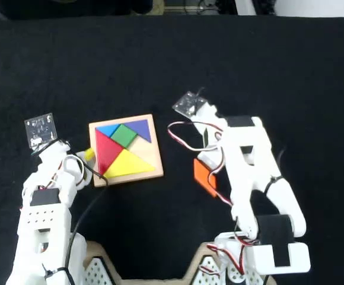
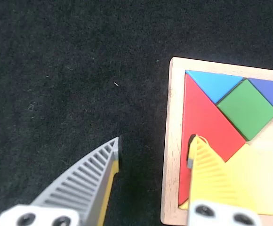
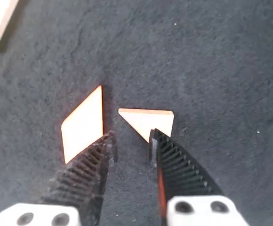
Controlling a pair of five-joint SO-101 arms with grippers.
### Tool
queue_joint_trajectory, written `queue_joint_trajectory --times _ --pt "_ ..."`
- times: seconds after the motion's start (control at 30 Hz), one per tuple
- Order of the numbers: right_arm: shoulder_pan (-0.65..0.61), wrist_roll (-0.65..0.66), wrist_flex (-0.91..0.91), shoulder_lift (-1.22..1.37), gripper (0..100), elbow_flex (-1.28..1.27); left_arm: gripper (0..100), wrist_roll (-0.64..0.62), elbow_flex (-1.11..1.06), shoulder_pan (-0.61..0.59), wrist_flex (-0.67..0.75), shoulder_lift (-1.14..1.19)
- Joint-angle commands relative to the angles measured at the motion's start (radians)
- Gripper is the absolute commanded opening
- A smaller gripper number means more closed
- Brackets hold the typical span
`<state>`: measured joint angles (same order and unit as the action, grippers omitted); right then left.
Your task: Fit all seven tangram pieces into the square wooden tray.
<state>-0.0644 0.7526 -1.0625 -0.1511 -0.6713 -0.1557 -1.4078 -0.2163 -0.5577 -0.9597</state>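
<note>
Orange and flat, the parallelogram (image 3: 82, 125) and the small triangle (image 3: 148, 121) lie on the black cloth (image 3: 212, 56) just before my right gripper (image 3: 132, 141), apart from the partly filled wooden tray (image 1: 156, 145). I judge them light, stiff and thin, so I would pinch across opposite edges. The right gripper is only partly open and empty. The left gripper (image 2: 155, 146) is wide, astride the tray's rim. The cloth looks soft, perhaps a little grippy.

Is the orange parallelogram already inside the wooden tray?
No, the orange parallelogram lies on the black cloth beside a small triangle, just ahead of the right gripper.
</note>
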Motion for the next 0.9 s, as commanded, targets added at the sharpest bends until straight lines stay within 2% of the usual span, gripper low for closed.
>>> queue_joint_trajectory --times 0.0,0.17,0.3,0.6,0.87 --pt "0.068 0.003 0.005 -0.042 12.4 0.002 25 0.008 0.005 0.013 0.021 -0.017" --pt "0.170 -0.037 -0.046 -0.033 12.4 0.001 25 0.008 0.005 0.013 0.021 -0.017" --pt "0.170 -0.037 -0.054 0.035 12.4 0.025 25 0.008 0.004 0.013 0.021 -0.017" --pt "0.176 -0.040 -0.051 0.303 12.2 0.260 25 0.008 0.001 0.013 0.020 -0.017" --pt "0.160 -0.094 -0.057 0.357 12.2 0.397 25 0.008 0.004 0.015 0.021 -0.017"
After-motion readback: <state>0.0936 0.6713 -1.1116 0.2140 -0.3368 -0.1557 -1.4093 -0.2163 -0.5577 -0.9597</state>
